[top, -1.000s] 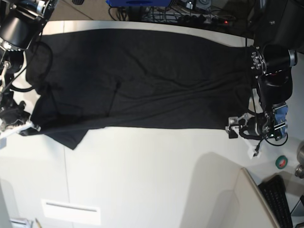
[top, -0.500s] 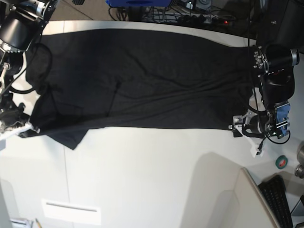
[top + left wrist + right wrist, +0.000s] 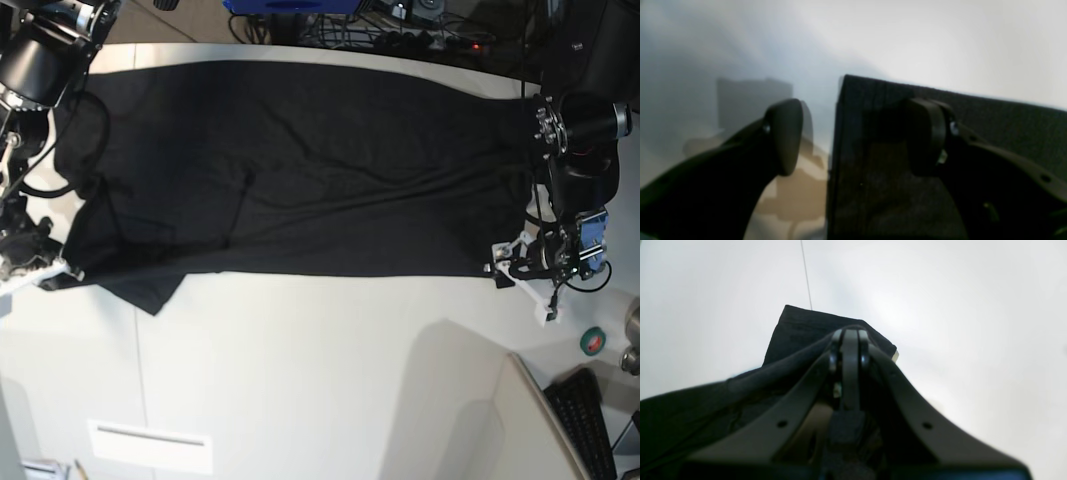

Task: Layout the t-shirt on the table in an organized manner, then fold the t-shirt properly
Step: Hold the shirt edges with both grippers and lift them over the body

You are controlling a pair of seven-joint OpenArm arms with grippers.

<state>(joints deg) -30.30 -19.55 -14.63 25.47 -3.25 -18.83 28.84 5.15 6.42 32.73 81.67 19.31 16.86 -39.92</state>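
Off-white table (image 3: 300, 370) under t-shirt (image 3: 300, 170); right end effector (image 3: 850, 340) pinching cloth, left end effector (image 3: 857, 136) agape, blurred.

The black t-shirt (image 3: 300, 170) lies spread, faintly wrinkled, across the off-white table (image 3: 330, 370).

**Black arms, dark fingers, white fittings**

The left arm (image 3: 575, 165) was mostly black, with a silver ring of small screws at one joint and a blue part low near the wrist. The left gripper (image 3: 520, 272) had white fittings and thin black cables looping beside it. Its fingers (image 3: 785, 135) were dark, with rounded oval pads and small screw holes. The right arm (image 3: 35, 60) was black too, with looping cables. The right gripper (image 3: 850, 340) had dark, curved fingers with holes.
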